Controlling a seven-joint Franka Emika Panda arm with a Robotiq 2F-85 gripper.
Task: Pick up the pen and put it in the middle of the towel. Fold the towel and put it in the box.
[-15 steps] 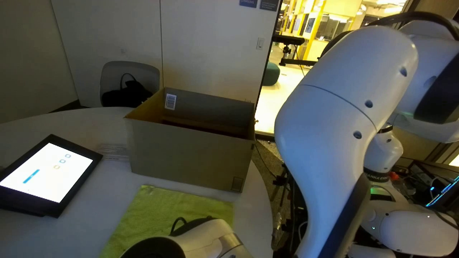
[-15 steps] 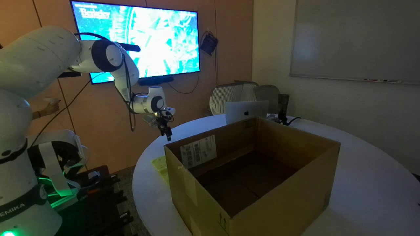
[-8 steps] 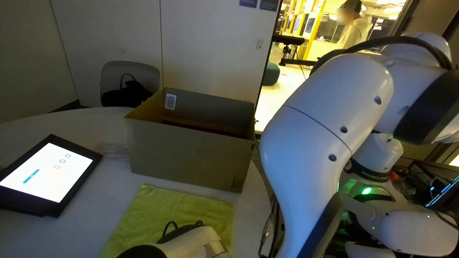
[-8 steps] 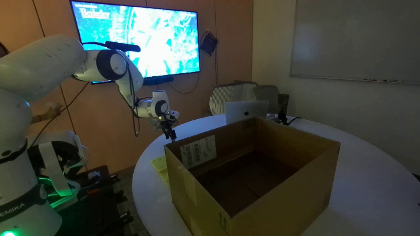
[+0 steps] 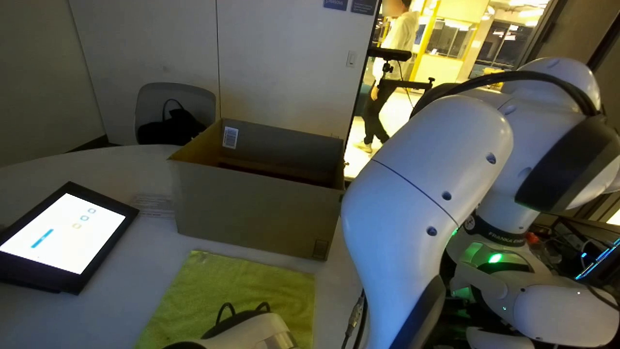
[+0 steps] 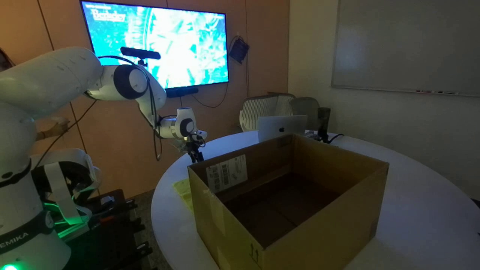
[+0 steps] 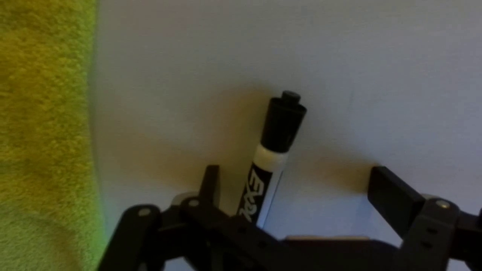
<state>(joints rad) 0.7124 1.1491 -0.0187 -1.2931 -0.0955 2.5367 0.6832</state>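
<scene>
Worktop (image 5: 121, 300): round, pale; carries the rest.

Box (image 5: 256, 208): upright, mouth up, just beside the towel (image 5: 232, 283) with a strip of worktop between; presumably set there so the folded bundle needs only a short carry.

Towel: spread flat, not yet folded, partly hidden in both exterior views; likely laid out so its middle can take the pen (image 7: 269, 160) and its sides turn over it.

Hand (image 7: 295, 180): beside the towel, over the worktop, jaws spread, nothing gripped. They stand one either side of the pen, so closing should pinch it across the barrel.

Pen: lying on the worktop beside the towel, apart from it, nearer the towel-side jaw; lower end hidden by the hand. Judged step: grasp about due. Possible fault: gap uneven, so one jaw may meet the pen first and roll it.
</scene>
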